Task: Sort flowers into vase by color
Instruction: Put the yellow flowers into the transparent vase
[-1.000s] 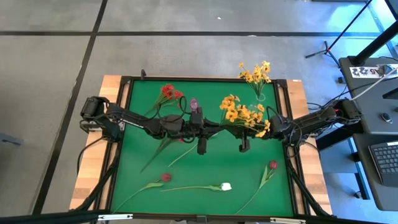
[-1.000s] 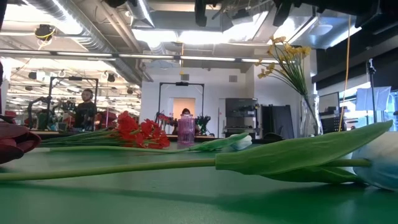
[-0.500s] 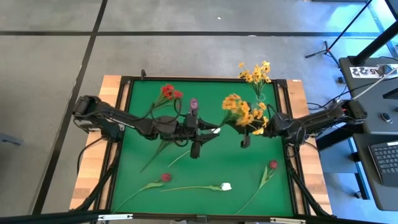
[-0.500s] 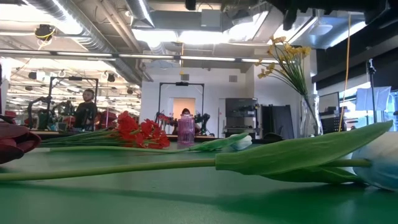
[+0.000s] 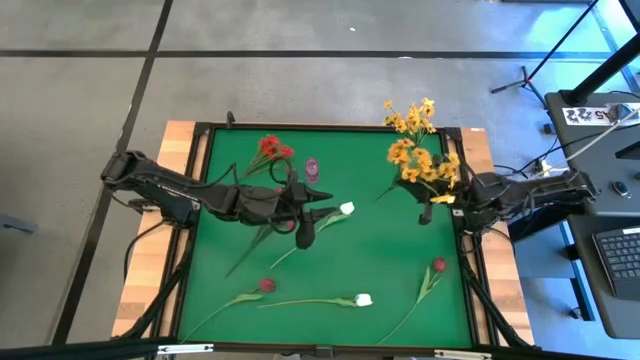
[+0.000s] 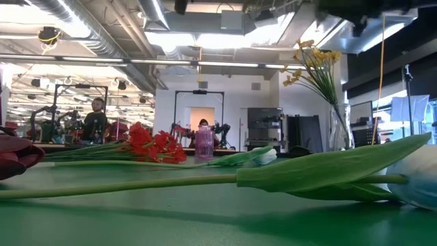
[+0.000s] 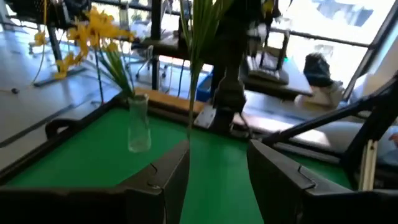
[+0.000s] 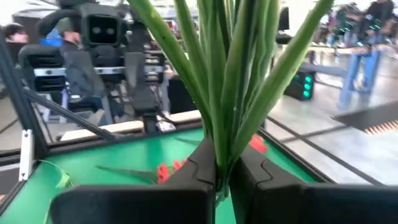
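Green table mat (image 5: pixel 380 260) with a dark frame, seen from above; wooden edging on both sides.

Left of frame: left arm reaches in from the left edge toward centre; left gripper (image 5: pixel 306 228) sits just left of centre, fingers parted, nothing between them in its wrist view (image 7: pixel 217 168); a white bud (image 5: pixel 346 209) on a green stem lies on the mat just right of it.

Upper left of centre: red spray (image 5: pixel 272 150) lying flat on the mat, stems running down-left under the arm; beside it, to the right, a small pink-purple vase (image 5: pixel 312 167), upright, with nothing seen in it from above or from table height (image 6: pixel 203 143).

Lower band, left to right: maroon bud (image 5: pixel 266 285); second white bud (image 5: pixel 364 299), its stem trailing left; second maroon bud (image 5: pixel 438 265) near the right frame.

Upper right: clear glass vase (image 5: pixel 418 152) at the back edge, holding one yellow-orange spray (image 5: pixel 411 118); the table-height view shows stems standing in it (image 6: pixel 339 140).

Right of centre: right gripper (image 5: pixel 427 208) clamped tight on the green stems of a second yellow-orange spray (image 5: pixel 424 165), held above the mat just below the glass vase; right wrist view shows the stems (image 8: pixel 231 93) pinched between the fingers.

Count: two vases; one red spray; two yellow-orange sprays, one in a vase, one gripped; two white buds; three maroon buds.
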You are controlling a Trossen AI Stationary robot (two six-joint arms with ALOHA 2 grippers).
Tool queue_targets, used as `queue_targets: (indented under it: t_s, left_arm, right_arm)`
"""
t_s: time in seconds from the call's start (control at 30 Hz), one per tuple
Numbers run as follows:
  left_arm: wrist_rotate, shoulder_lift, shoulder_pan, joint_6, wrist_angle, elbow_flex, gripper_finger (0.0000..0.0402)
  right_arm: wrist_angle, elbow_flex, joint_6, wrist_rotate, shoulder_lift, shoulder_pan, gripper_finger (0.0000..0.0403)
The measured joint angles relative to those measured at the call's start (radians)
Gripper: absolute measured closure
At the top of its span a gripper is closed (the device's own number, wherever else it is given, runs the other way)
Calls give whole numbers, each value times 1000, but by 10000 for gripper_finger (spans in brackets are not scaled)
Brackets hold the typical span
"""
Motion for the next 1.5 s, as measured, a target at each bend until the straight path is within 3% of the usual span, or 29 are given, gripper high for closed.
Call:
queue_targets:
  t_s: [0.2, 0.4, 0.63, 0.8, 1.03, 1.23, 1.5]
  left_arm:
    - [-3, -5, 12, -19, -14, 0, 246]
    - [-2, -5, 16, -21, -21, 0, 246]
    - [-2, -5, 16, -21, -40, 0, 246]
    - [-2, -5, 18, -24, -45, 0, 246]
    - [-2, -5, 18, -24, -44, 0, 246]
    - [-1, -5, 18, -25, -44, 0, 246]
    - [-1, -5, 18, -28, -43, 0, 246]
  right_arm:
    - [-148, 2, 1, 109, -164, 0, 391]
    - [-184, 2, -92, 209, -228, 0, 384]
    - [-378, 64, -102, 364, -181, 0, 390]
    - [-447, 149, -79, 383, -126, 0, 388]
    - [-565, 256, -99, 504, -55, 0, 387]
    - [-627, 256, -68, 517, -47, 0, 387]
    - [-739, 256, 31, 615, -47, 0, 387]
